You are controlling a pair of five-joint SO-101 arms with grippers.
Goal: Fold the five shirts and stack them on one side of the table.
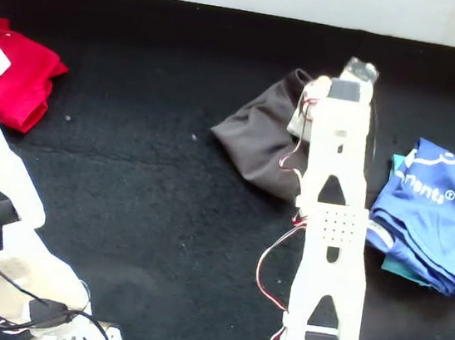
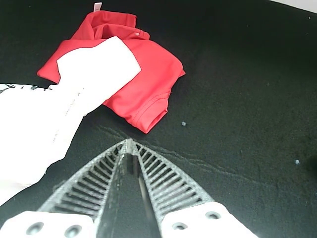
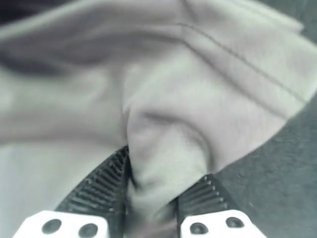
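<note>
— Where is the grey shirt being kept?
— The grey shirt (image 1: 256, 140) is lying bunched near the middle of the black counter (image 1: 148, 201), toward its far edge. A fold of it is being gripped by the right hand (image 3: 148, 188); in the right wrist view, cloth is being squeezed between the 2 ribbed fingers (image 3: 99, 183).
— And the left hand?
— The left hand (image 2: 130, 146) is being held closed, its tips meeting, with nothing caught between them. It is being held over bare counter, near the red shirt (image 2: 143, 74).
— How is the red shirt lying?
— It is lying crumpled at the far left of the counter, and part of it is being covered by a white shirt's sleeve.
— What is being shown on the right?
— 2 shirts are lying stacked there: a blue shirt (image 1: 441, 206) is lying folded on top of a teal shirt (image 1: 399, 266), of which just an edge is being shown. The stack is sitting just beside the right arm (image 1: 332, 234), well apart from the red shirt.
</note>
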